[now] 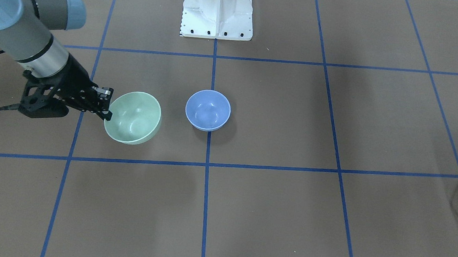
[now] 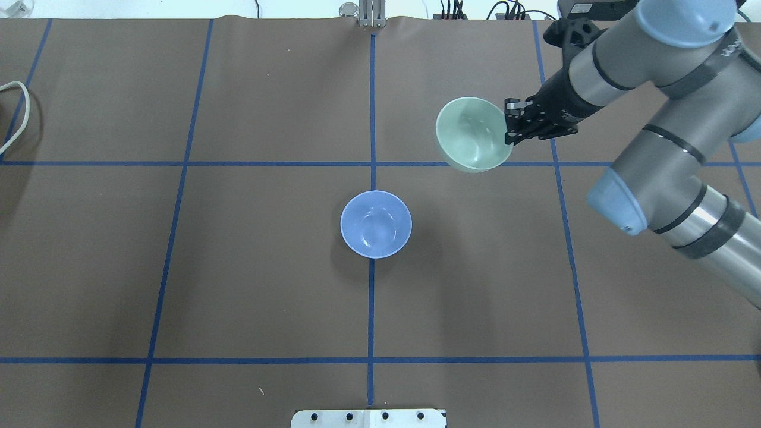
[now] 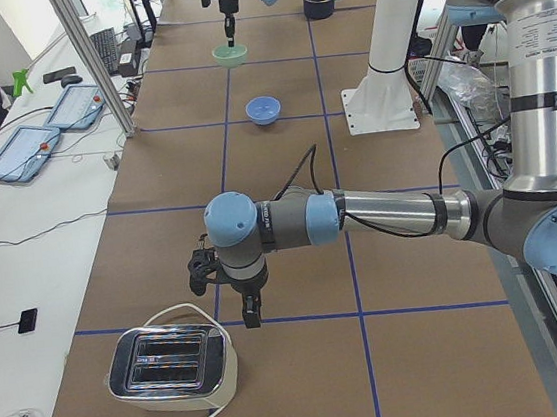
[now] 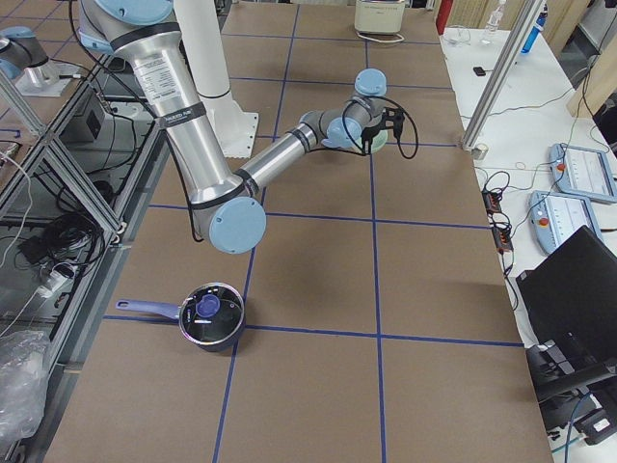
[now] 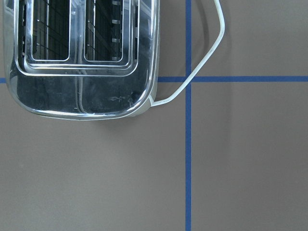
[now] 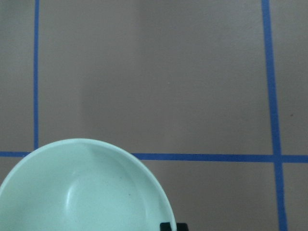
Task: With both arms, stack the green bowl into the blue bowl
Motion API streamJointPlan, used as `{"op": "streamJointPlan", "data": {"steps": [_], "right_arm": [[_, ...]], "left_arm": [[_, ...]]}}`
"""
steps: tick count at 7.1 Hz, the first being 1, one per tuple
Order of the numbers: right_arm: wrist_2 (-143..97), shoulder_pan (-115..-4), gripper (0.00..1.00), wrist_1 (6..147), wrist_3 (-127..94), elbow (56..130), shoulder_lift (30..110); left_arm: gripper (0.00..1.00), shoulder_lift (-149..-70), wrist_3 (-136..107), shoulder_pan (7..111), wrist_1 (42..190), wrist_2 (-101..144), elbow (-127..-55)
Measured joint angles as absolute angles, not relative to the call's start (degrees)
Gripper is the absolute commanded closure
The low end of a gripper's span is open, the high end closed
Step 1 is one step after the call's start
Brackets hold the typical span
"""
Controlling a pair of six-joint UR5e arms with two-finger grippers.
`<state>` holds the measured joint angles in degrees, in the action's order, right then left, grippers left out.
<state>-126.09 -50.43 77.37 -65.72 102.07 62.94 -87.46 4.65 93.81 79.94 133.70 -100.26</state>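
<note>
The pale green bowl [image 1: 134, 117] hangs tilted above the table, held by its rim in my shut right gripper [image 1: 106, 103]. It also shows in the overhead view [image 2: 472, 134] and low in the right wrist view [image 6: 82, 187]. The blue bowl [image 1: 208, 109] stands upright and empty on the centre line [image 2: 376, 223], apart from the green bowl, toward the robot's left and nearer its base. My left gripper [image 3: 251, 312] hangs far off beside a toaster and shows only in the left side view, so I cannot tell whether it is open or shut.
A chrome toaster [image 3: 173, 366] with a white cord stands at the table's left end, under the left wrist camera [image 5: 82, 57]. A dark lidded pot [image 4: 210, 313] sits at the right end. The white base pedestal [image 1: 217, 11] is at the robot's edge.
</note>
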Motion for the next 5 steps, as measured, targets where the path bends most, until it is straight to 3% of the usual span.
{"op": "streamJointPlan", "data": {"steps": [3, 5], "right_arm": [[-111.2, -36.8, 1.00, 90.3, -74.5, 103.3, 53.3], [-106.1, -31.7, 1.00, 92.5, -75.4, 102.2, 51.9]], "left_arm": [[0.01, -87.4, 4.7, 93.8, 80.0, 133.7, -100.1], [0.01, -87.4, 4.7, 93.8, 80.0, 133.7, -100.0]]}}
